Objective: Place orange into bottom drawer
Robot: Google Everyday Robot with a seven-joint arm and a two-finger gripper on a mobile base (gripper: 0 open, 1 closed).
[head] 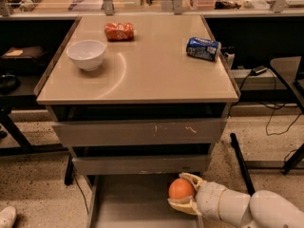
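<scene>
Down low at the right, the robot's pale arm (256, 210) reaches in from the side. Its gripper (185, 191) sits over the open bottom drawer (128, 201). The jaws are closed around the orange (179, 189), one finger curling over its top and the other under it. The fruit sits between them at the drawer's right side, just below the middle drawer front; I cannot tell whether it touches the grey floor. Up on the table (142, 77) stand a white bowl (86, 54), a red-orange snack bag (119, 31) and a blue can (203, 48) lying on its side.
</scene>
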